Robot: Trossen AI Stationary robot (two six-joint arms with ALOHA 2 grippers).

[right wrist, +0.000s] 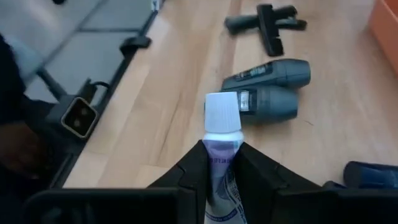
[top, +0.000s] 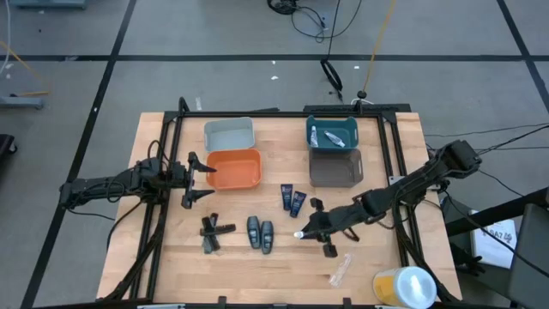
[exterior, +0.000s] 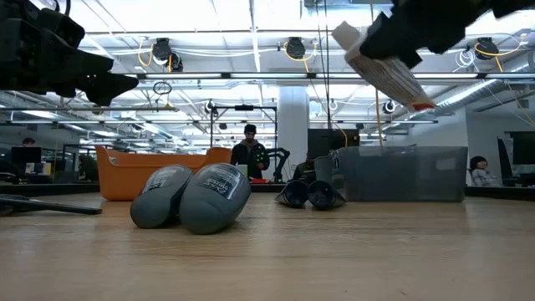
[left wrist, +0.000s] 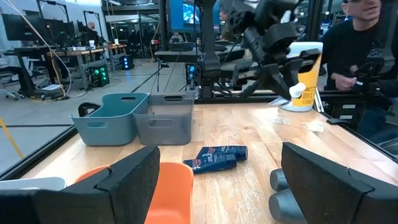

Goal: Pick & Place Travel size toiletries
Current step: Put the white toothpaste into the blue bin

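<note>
The right fingers [right wrist: 219,165] pinch a white tube [right wrist: 221,134] by its body, cap [right wrist: 221,112] pointing out ahead, lifted clear of the surface [top: 257,266], likely so it can be carried to a bin. Just beyond the cap lie the grey ovals [right wrist: 268,87], farther out the black sticks [right wrist: 267,22], and the blue tubes [top: 292,199] beside the fingers. The left fingers [top: 194,180] stand wide open and empty over the orange bin [top: 233,168], waiting.

Right gripper [top: 314,233] clamps a white-capped tube [top: 301,233] above the wooden surface [top: 257,266] right of two grey ovals [top: 260,233], dark blue tubes [top: 292,199] near, left gripper [top: 199,180] wide apart by orange bin [top: 234,169].
</note>
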